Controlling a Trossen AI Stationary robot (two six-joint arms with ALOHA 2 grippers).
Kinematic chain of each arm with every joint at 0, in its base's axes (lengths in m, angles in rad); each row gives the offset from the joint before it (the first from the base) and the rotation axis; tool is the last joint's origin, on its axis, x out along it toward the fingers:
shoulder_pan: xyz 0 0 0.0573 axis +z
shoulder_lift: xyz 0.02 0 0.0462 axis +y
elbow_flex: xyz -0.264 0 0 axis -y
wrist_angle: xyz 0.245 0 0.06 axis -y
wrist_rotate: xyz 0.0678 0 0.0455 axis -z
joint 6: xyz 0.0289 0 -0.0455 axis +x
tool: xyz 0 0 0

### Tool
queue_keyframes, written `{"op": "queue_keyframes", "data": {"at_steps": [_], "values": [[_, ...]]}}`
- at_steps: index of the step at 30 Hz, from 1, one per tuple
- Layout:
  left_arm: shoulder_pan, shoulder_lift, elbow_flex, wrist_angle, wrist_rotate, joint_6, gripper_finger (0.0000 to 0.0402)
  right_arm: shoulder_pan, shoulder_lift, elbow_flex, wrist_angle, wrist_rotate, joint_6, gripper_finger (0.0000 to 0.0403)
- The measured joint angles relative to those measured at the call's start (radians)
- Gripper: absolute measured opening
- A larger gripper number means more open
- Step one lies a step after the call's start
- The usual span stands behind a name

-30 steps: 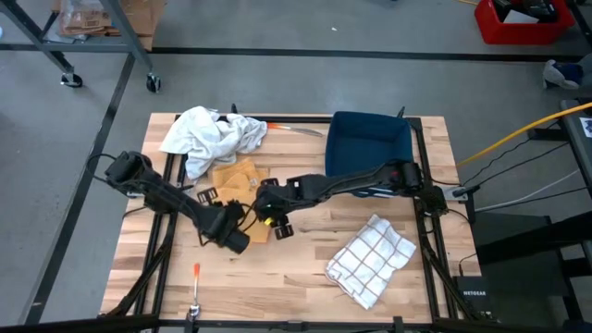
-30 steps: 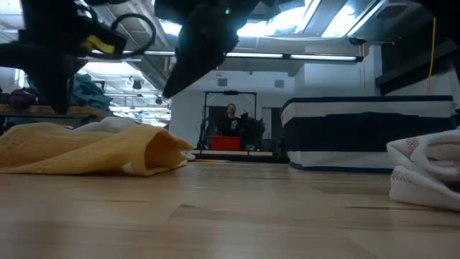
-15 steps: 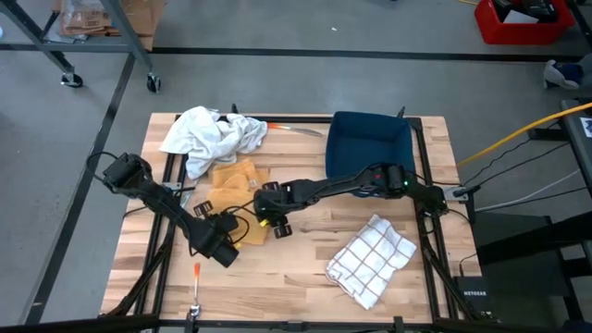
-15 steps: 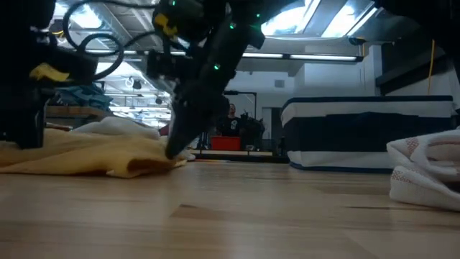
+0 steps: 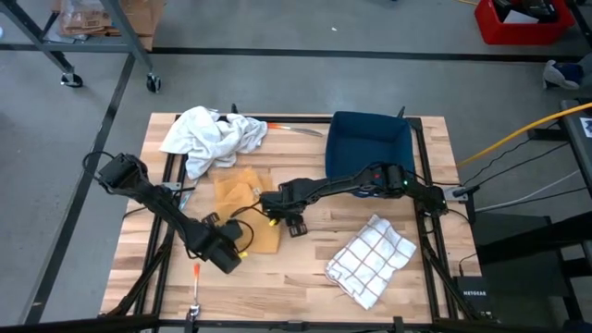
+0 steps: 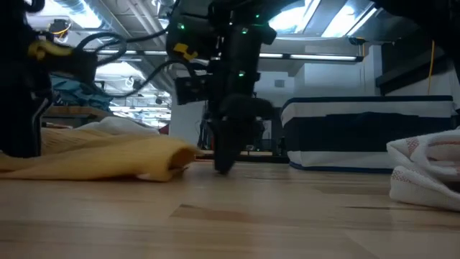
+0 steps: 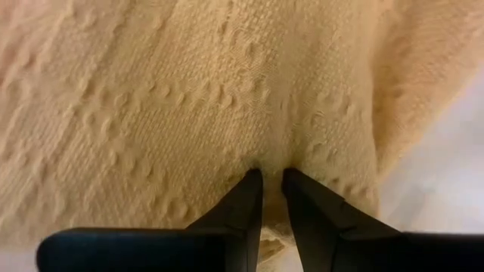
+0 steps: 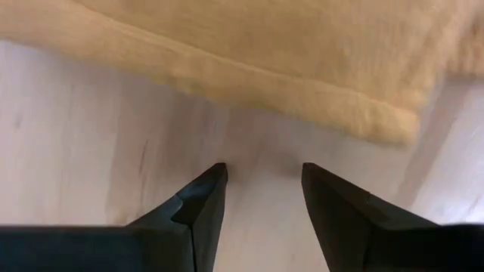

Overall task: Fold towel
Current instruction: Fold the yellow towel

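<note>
Your yellow towel (image 5: pixel 244 203) lay flat near the middle of the wooden table (image 5: pixel 305 277), a bit to the left. Your left gripper (image 7: pixel 271 181) sat at the towel's near edge, its two fingers pinching a little fold of the yellow cloth. Your right gripper (image 8: pixel 261 185) was just beside the towel's right edge, fingers spread and holding nothing, with bare wood between them.

A crumpled white cloth (image 5: pixel 213 137) was touching the towel's far end. A dark blue bin (image 5: pixel 370 143) stood at the far right of the table. A white checked cloth (image 5: pixel 372 259) lay well apart on the near right. A small orange-handled tool (image 5: pixel 196 273) lay near the front edge, close to your left arm.

The table stood on a grey floor (image 5: pixel 277 83), and a red box (image 5: pixel 518 20) sat in the far corner of the room.

The towel's long side ran from the near edge toward the white cloth.
</note>
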Motion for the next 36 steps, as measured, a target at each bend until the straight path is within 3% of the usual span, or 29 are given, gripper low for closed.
{"op": "queue_keyframes", "data": {"at_steps": [12,18,21,28,36], "values": [[-0.021,0.005,0.157,0.031,0.01,0.151,0.0058,0.027,-0.001,-0.003,-0.269,-0.061,0.041,0.0182],[-0.025,0.004,0.232,0.024,0.004,0.274,0.0058,0.049,-0.008,-0.006,-0.363,-0.239,0.066,0.0182],[-0.029,0.003,0.262,0.025,0.049,0.324,0.0058,0.076,-0.044,-0.006,-0.364,-0.296,0.094,0.0182],[-0.06,0.003,0.275,0.018,0.231,0.352,0.0058,0.178,-0.121,-0.006,-0.311,-0.238,0.12,0.0182],[-0.107,0.003,0.275,-0.071,0.199,0.376,0.0058,0.284,-0.133,-0.005,0.042,-0.082,0.137,0.0182]]}}
